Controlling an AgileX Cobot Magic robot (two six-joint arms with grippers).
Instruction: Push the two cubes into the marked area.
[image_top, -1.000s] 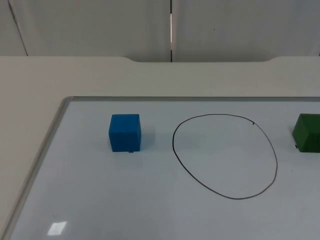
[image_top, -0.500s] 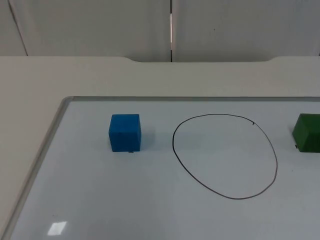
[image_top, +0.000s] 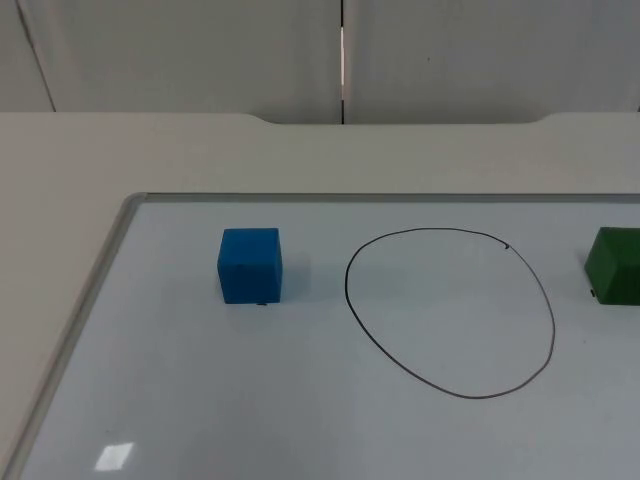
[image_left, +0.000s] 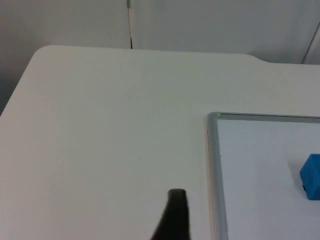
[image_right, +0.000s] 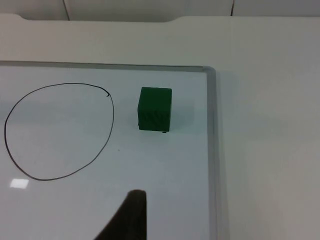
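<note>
Nothing has changed since a second ago; pushing not begun. Blue cube (image_top: 250, 265) sits ahead-right of left claw (image_left: 175, 217), green cube (image_right: 155, 109) just ahead of right claw (image_right: 131, 215), both outside marked circle (image_top: 450, 312). Claw states cannot be told.

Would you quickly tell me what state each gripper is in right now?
Left gripper: cannot be told; holding nothing.
Right gripper: cannot be told; holding nothing.

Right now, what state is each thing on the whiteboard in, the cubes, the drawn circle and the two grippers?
blue cube: on the whiteboard, outside the circle, left of it.
green cube: on the whiteboard, outside the circle, right of it.
drawn circle: nothing inside.
left gripper: above the table beside the whiteboard.
right gripper: above the whiteboard near the green cube.
</note>
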